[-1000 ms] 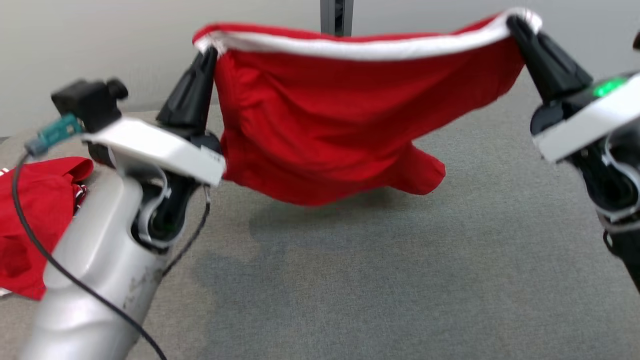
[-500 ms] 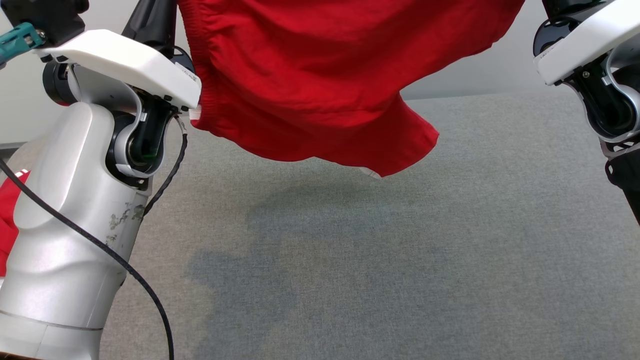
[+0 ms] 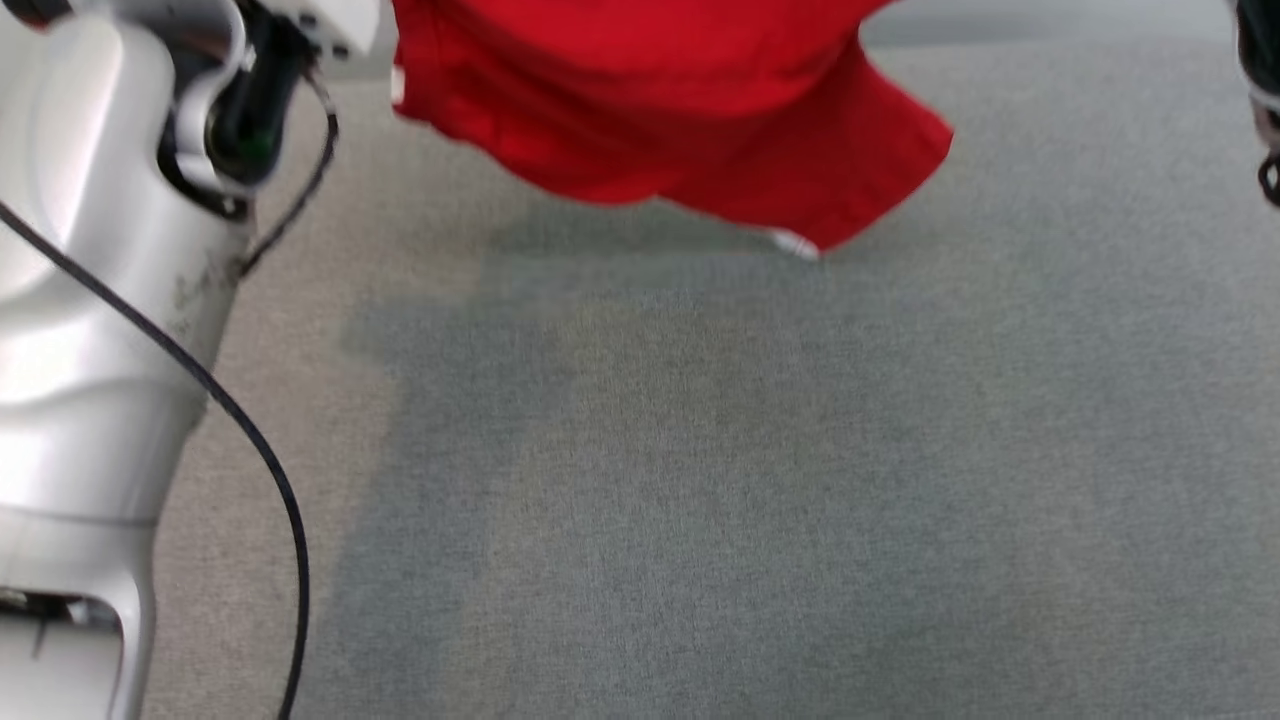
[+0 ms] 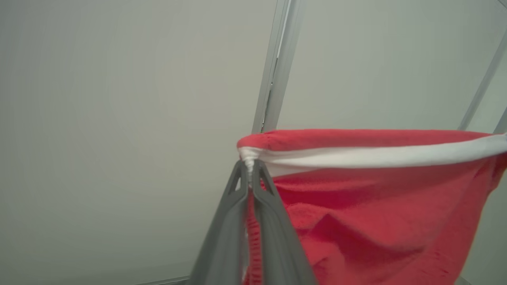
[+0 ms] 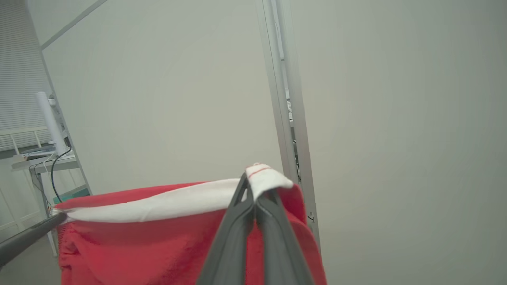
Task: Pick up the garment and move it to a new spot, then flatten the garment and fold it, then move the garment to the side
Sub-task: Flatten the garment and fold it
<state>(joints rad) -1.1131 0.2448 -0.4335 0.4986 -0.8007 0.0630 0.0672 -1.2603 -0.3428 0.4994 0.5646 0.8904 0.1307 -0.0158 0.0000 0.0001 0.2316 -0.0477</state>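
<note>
Over grey surface point(image 3: 700, 480), left hand point(image 4: 249, 168) and right hand point(image 5: 253, 194) pinch garment point(image 3: 650, 90).

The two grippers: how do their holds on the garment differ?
The left gripper pinches the white band at a bunched end; the right gripper leaves a white flap with red lines above its tips. In its own view, the garment spreads right of the left gripper, left of the right gripper. Both are shut on the band.

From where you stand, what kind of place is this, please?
Probably a lab or test room: a bare pale wall, metal frame posts, a cluttered desk, and a grey fabric worktop under the hanging red garment.
</note>
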